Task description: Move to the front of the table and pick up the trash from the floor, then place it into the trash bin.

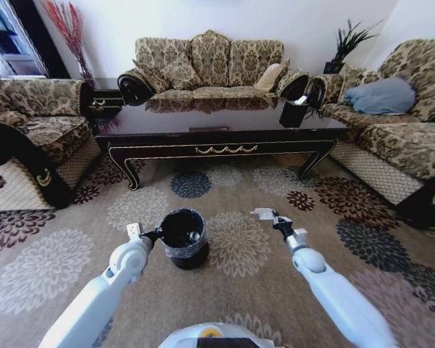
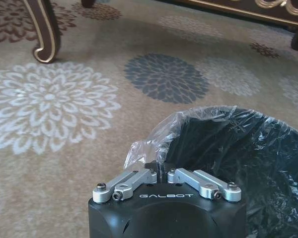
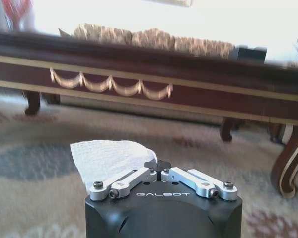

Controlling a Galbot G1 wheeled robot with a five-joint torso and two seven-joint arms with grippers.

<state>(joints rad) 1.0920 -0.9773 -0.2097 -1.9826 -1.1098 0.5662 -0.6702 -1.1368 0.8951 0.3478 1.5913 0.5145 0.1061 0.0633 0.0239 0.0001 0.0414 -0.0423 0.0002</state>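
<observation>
The trash bin, a small round black bucket with a shiny liner, stands on the carpet in front of the table. At the bin's left rim, my left gripper is shut on the liner's crinkled edge; the wrist view shows the left gripper pinching the plastic. To the right of the bin and apart from it, my right gripper hangs above the carpet, shut on a white tissue, a piece of the trash. In the right wrist view the tissue sticks out beside the right gripper.
Patterned sofas stand on the left, behind the table and on the right. A black box sits on the table's right end. A small dark side cabinet is at the back left. Open flowered carpet lies around the bin.
</observation>
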